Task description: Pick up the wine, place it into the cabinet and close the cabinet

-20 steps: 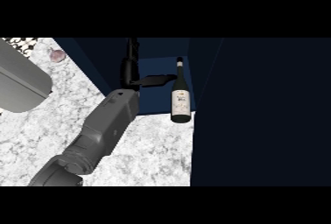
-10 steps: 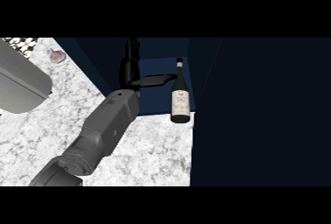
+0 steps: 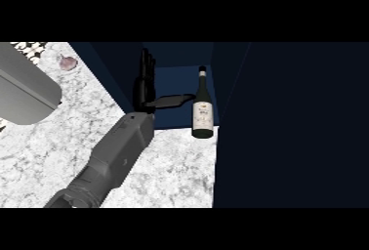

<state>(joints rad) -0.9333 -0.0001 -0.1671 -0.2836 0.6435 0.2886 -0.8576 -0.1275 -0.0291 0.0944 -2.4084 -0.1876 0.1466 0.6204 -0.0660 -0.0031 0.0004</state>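
The wine bottle (image 3: 203, 111), dark with a pale label, lies on its side at the front edge of the open dark blue cabinet (image 3: 176, 78), where the marble counter (image 3: 169, 166) meets it. My left hand (image 3: 145, 85) is just left of the bottle, fingers straight and pointing into the cabinet. Its thumb (image 3: 172, 101) sticks out sideways toward the bottle's shoulder. I cannot tell whether the thumb tip touches the glass. The hand holds nothing. My right hand does not show.
A large dark panel (image 3: 288, 122), seemingly the cabinet door, fills the whole right side. A grey rounded object (image 3: 25, 95) lies at the left edge of the counter. Beyond it, near the back, sits a small purplish thing (image 3: 67, 63).
My left hand and forearm have drawn back slightly toward me. The bottle has not moved.
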